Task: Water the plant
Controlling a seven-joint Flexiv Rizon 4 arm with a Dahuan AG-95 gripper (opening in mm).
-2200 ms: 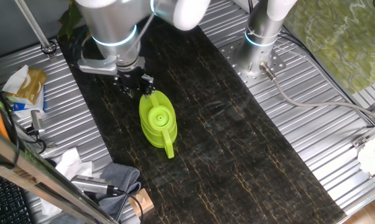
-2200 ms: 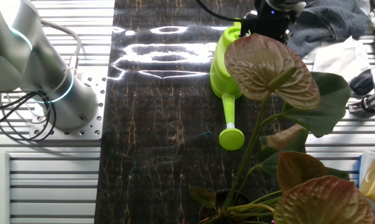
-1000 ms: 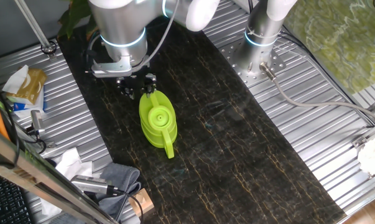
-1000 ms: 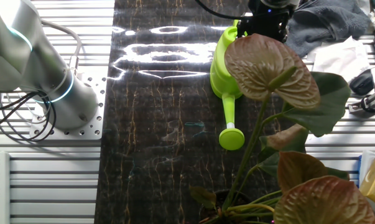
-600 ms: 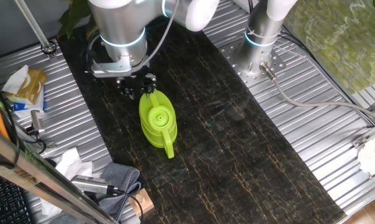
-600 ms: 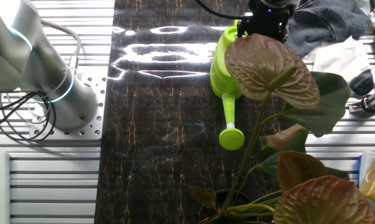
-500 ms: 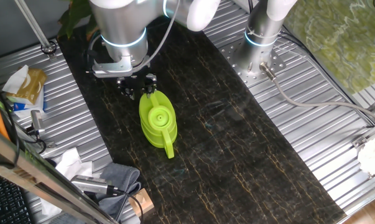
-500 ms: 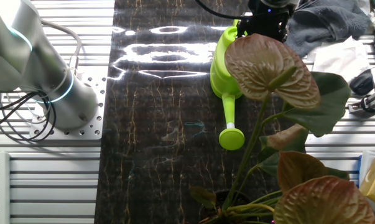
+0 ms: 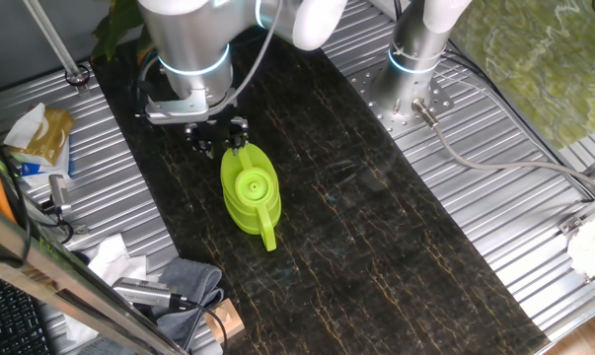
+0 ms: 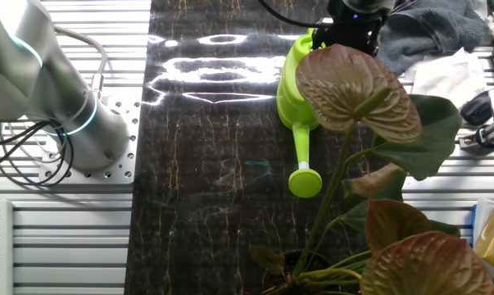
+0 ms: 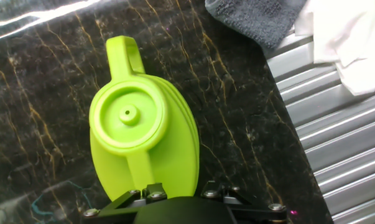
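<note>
A lime-green watering can [image 9: 248,192] lies on the dark marbled mat. Its long spout ends in a round rose [image 10: 305,180] that points toward the plant. The plant [image 10: 353,82] fills the near right of the other fixed view with broad green and brownish leaves; its pot is not clearly visible. Some of its leaves [image 9: 114,30] show at the far left of one fixed view. My gripper [image 9: 220,136] is held high, above one end of the can [image 11: 137,130]. Its fingertips are hidden in the hand view, where only the finger mounts [image 11: 147,194] show.
A grey towel [image 11: 255,15] and white cloth [image 11: 349,37] lie just off the mat beyond the can. A second arm's base [image 9: 415,59] stands on the ribbed metal table. A pack of tissues and cables clutter the left edge.
Between the oldest frames and a second ago, the arm turned the gripper a little, still above the can's end. Nothing has visibly moved since; the can has stayed put.
</note>
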